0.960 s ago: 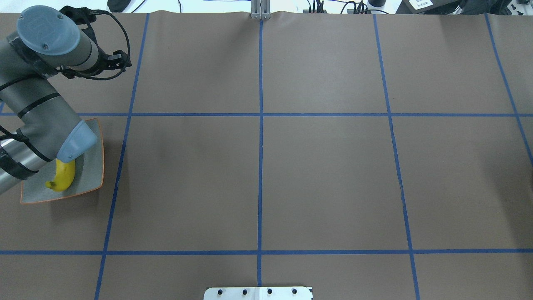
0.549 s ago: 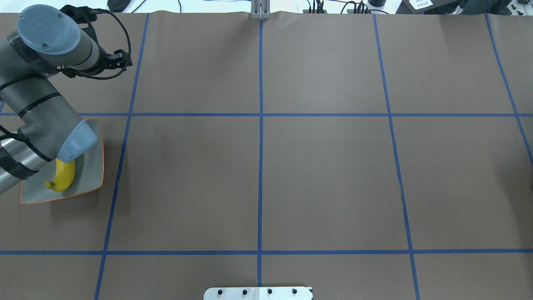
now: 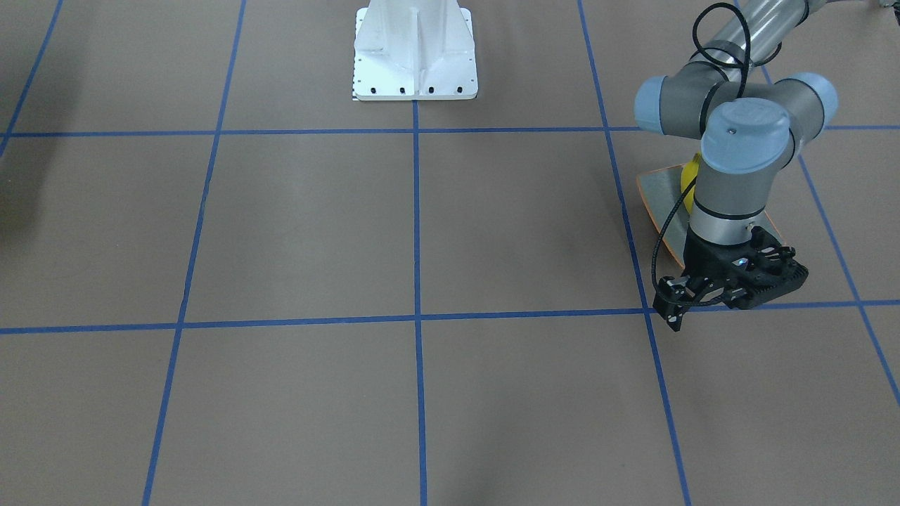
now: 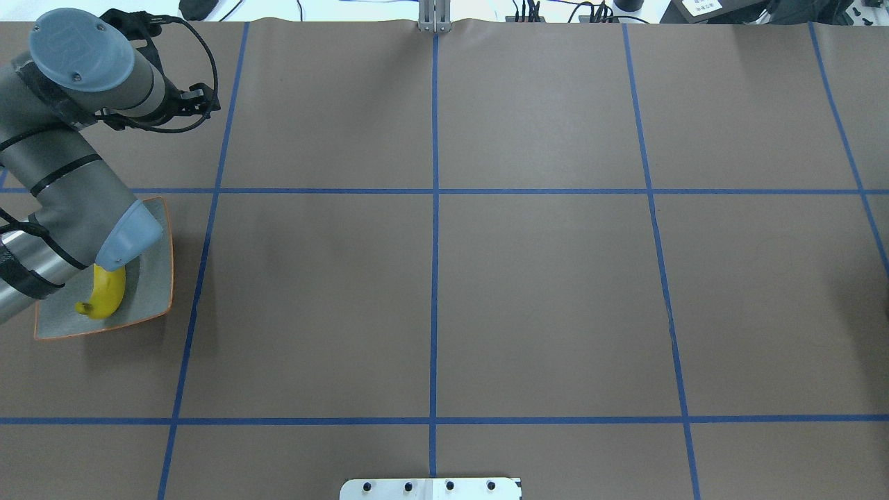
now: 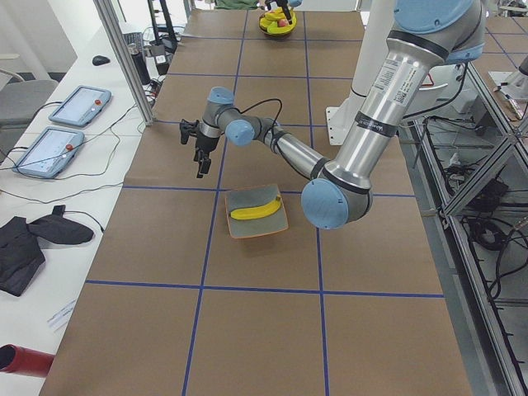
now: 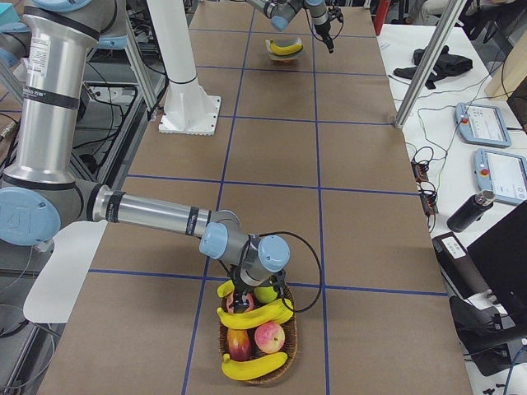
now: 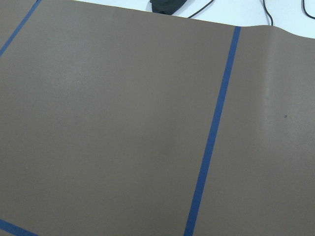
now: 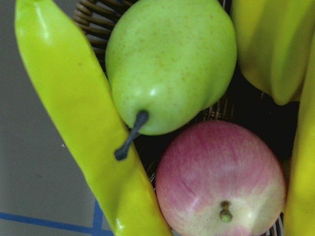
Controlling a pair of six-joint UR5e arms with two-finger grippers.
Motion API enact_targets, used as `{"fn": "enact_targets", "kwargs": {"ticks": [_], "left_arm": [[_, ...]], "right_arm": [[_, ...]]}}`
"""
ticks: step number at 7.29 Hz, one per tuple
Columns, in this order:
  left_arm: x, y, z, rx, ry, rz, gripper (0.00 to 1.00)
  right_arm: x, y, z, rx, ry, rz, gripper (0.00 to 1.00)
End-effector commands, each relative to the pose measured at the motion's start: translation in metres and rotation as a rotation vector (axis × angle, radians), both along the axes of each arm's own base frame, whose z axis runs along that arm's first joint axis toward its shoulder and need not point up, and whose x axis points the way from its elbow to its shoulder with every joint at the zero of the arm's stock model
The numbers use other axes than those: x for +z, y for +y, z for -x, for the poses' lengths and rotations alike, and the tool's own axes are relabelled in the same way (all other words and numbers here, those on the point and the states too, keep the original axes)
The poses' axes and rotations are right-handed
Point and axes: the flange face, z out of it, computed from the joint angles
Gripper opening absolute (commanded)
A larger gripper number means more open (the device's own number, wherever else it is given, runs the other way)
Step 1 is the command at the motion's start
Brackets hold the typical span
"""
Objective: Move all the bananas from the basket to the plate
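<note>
Hangs pointing down, apart from plate point(image 4: 156, 278) and its banana point(image 4: 107, 295): left gripper point(image 5: 200, 165), opening unreadable. Dips into basket point(image 6: 284, 368) among bananas point(image 6: 257, 317): right gripper point(image 6: 241, 298), likewise unreadable.

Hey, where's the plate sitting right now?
In the overhead view the plate sits near the table's left edge, partly under the left arm elbow, with one banana lying on it.

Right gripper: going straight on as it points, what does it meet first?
Probably the round green pear, ahead in the right wrist view, the pink-red apple close beside it; depth is unclear.
</note>
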Motion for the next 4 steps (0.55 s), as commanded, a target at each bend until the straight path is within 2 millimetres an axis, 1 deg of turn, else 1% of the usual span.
{"fn": "enact_targets", "kwargs": {"ticks": [1, 4], "left_arm": [[0.0018, -0.0006, -0.0006, 0.000, -0.002, 0.003, 1.00], [0.0020, 0.0000, -0.0004, 0.000, -0.001, 0.004, 1.00]], "right_arm": [[-0.0021, -0.0006, 0.0024, 0.004, -0.014, 0.002, 0.99], [-0.0027, -0.0006, 0.0048, 0.002, -0.023, 0.003, 0.99]]}}
